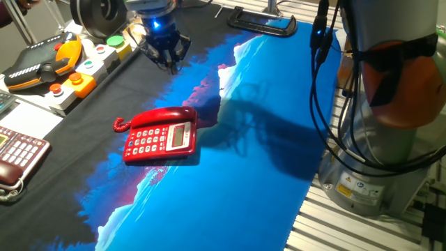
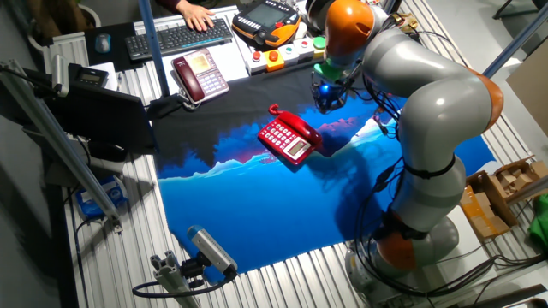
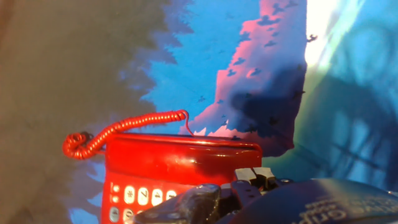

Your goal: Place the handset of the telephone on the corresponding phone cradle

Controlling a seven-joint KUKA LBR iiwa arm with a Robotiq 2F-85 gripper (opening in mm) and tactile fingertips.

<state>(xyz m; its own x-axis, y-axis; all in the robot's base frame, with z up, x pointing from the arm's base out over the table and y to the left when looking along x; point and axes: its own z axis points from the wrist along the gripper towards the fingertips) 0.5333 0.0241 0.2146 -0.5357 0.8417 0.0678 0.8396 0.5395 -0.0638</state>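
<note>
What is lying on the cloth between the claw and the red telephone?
Nothing. In one fixed view, only bare dark cloth lies between the claw and the red telephone, whose handset rests along its top edge.

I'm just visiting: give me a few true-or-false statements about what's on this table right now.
1. The handset lies on the red phone. True.
2. The gripper is gripping the handset. False: it hangs apart from the phone, holding nothing.
3. A darker maroon phone sits off the blue cloth. True.
4. The red phone's coiled cord is blue. False: it is red.
5. The red phone stands on bare metal. False: it rests on the cloth.
</note>
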